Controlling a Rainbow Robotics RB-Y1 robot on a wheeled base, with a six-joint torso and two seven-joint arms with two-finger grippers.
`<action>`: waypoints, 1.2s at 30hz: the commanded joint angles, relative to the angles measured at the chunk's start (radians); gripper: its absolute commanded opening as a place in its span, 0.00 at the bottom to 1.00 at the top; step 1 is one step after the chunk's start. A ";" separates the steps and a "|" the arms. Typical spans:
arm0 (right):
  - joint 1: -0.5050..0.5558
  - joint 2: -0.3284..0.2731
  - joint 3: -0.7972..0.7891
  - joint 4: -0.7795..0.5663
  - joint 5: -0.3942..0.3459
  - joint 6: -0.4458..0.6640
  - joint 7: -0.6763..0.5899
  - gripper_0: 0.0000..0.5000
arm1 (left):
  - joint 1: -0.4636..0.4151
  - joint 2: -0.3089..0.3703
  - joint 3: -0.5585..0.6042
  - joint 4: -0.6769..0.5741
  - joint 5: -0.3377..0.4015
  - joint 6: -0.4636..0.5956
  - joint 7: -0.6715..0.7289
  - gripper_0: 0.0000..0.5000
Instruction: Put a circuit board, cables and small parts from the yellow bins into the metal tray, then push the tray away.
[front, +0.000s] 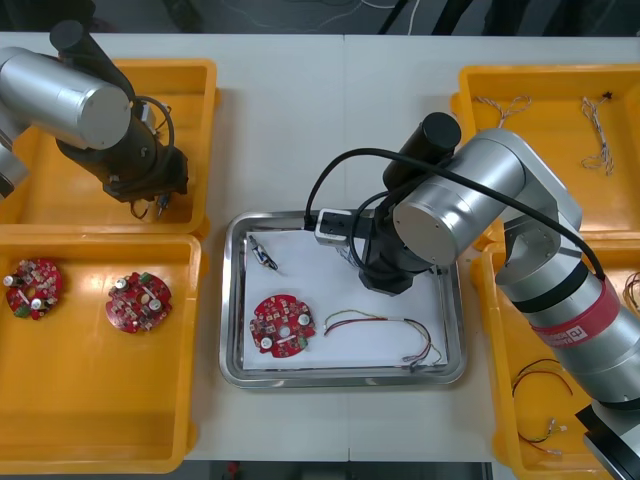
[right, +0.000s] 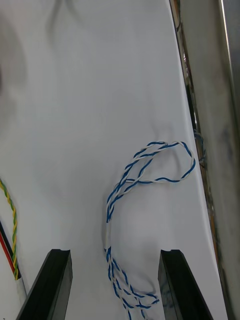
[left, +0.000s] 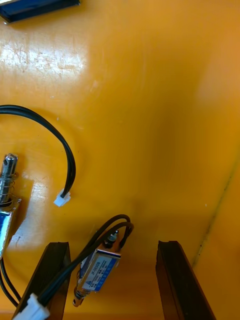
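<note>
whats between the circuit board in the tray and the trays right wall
Front view: a red and yellow cable lies there on the tray's white floor. The right gripper hangs open over the tray, the left gripper over a bin.

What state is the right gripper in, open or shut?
Open: the right gripper's fingers stand apart over the tray, the blue and white cable lying loose between them.

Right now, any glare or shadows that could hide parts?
Left wrist view: glare patches on the floor of the yellow bin, far from the small metal part at the open left gripper. Right wrist view: grey shadows on the white inside of the metal tray, beyond the twisted blue and white cable at the open right gripper. Front view: the right arm hides the tray's far right corner.
</note>
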 joint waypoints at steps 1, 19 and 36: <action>-0.013 -0.007 -0.054 -0.055 0.001 0.042 -0.011 1.00 | 0.017 -0.011 -0.008 0.004 -0.002 -0.013 0.071 1.00; -0.138 0.024 -0.367 -0.109 -0.026 0.285 -0.083 1.00 | 0.015 -0.010 -0.008 0.062 0.013 -0.062 0.073 1.00; -0.098 -0.188 -0.591 -0.170 -0.210 0.285 -0.466 1.00 | 0.015 -0.010 -0.008 0.062 0.021 -0.066 0.076 0.00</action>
